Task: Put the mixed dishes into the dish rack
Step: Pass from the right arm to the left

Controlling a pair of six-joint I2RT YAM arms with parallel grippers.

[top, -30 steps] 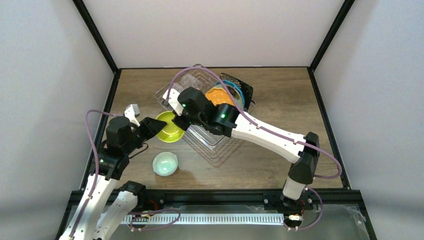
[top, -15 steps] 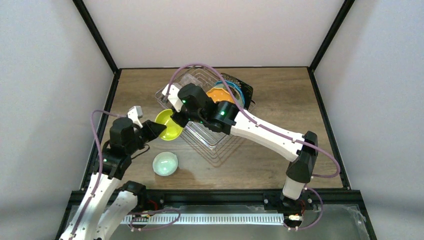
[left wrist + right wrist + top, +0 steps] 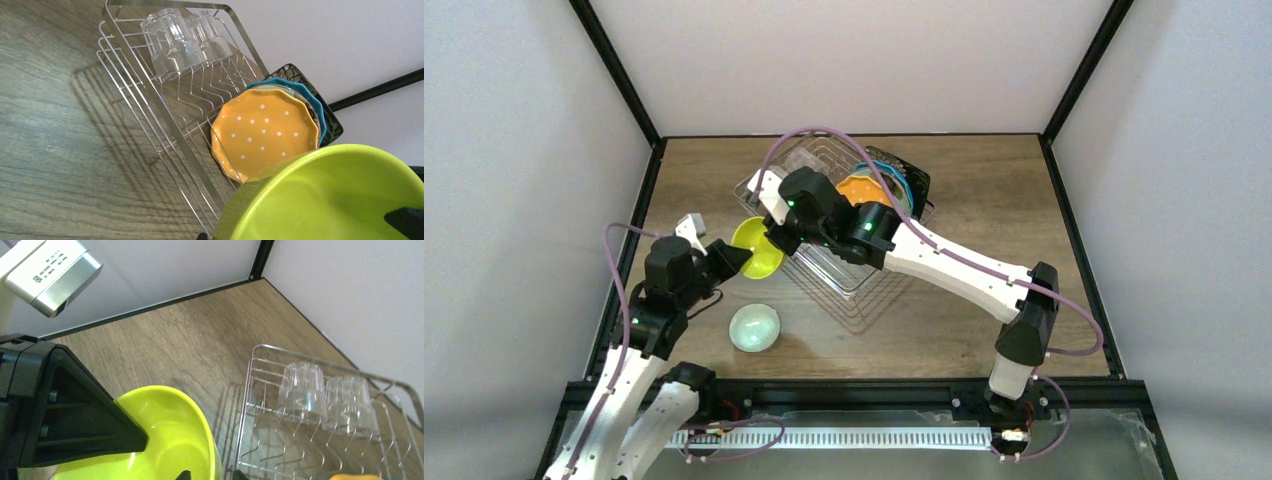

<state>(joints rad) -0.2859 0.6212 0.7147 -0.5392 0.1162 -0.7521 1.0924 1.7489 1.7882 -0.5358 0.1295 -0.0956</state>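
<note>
The small yellow-green bowl (image 3: 757, 248) hangs tilted just left of the dish rack (image 3: 149, 85). My left gripper (image 3: 740, 263) is shut on its near rim, with one black finger (image 3: 406, 223) inside the bowl. My right gripper (image 3: 211, 475) is open; its two tips straddle the far rim with gaps on both sides. In the rack stand the orange dotted plate (image 3: 265, 132), the teal plate (image 3: 311, 97), the black floral plate (image 3: 294, 72) and two upturned clear glasses (image 3: 170, 42). The round mint bowl (image 3: 754, 327) lies on the table in front of the left arm.
The wooden table (image 3: 984, 190) is walled by a black frame and white panels. The right arm (image 3: 954, 268) reaches diagonally across the rack's near half. The left wrist's silver camera box (image 3: 50, 275) sits close above the bowl.
My left gripper has closed on the bowl's rim. My right gripper, shut on the bowl before, has parted its jaws. The bowl has shifted slightly up and left.
</note>
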